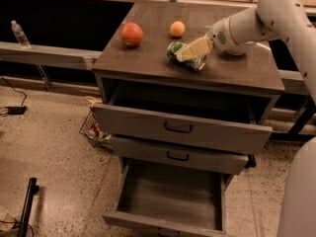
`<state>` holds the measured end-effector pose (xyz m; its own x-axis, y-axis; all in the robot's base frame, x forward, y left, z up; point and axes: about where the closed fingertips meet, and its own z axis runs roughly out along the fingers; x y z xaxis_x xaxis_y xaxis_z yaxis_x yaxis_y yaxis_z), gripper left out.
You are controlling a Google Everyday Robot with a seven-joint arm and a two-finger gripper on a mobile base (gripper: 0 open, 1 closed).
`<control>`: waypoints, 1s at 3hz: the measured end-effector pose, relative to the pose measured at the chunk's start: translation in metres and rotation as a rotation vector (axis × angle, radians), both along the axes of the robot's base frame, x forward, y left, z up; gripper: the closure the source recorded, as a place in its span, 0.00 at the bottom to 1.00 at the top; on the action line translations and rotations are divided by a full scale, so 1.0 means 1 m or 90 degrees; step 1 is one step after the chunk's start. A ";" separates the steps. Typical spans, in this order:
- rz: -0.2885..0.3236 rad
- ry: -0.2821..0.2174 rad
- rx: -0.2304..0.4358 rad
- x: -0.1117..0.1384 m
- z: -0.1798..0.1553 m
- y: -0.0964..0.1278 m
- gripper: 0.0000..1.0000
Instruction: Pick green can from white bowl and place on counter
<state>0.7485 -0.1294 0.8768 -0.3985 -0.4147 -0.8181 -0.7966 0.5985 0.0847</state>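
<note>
- Rolling is the first worry: the small green metal drinks can with silver ends [175, 50] lies on its side, just in front and to the right of the small round orange fruit [177, 29]. It is low on the flat dark grey-brown bench [237, 69], and I cannot tell whether it touches.
- The pale two-fingered pincer [187, 54] lies across the can, in front and to the right of the orange fruit. Whether it grips or has let go cannot be told.
- If the can is let go on its side, I judge it could roll.
- A roll toward the orange fruit could knock it. A roll away from it leads to the bench's front edge, with the grey pulled-out top drawer [182, 128] below.
- A sideways withdrawal could drag the can along; a straight lift looks safer.
- The round red apple [132, 34], left of the orange fruit, seems far enough off to be safe.
- The white bowl cannot be told apart from the white arm [256, 21], right of the orange fruit, so a swinging elbow might catch it unseen.
</note>
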 end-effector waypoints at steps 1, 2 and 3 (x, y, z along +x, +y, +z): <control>0.000 -0.003 -0.002 -0.001 -0.001 0.000 0.00; 0.005 -0.012 -0.006 0.000 0.000 0.001 0.00; -0.016 -0.053 0.005 0.003 0.031 -0.013 0.00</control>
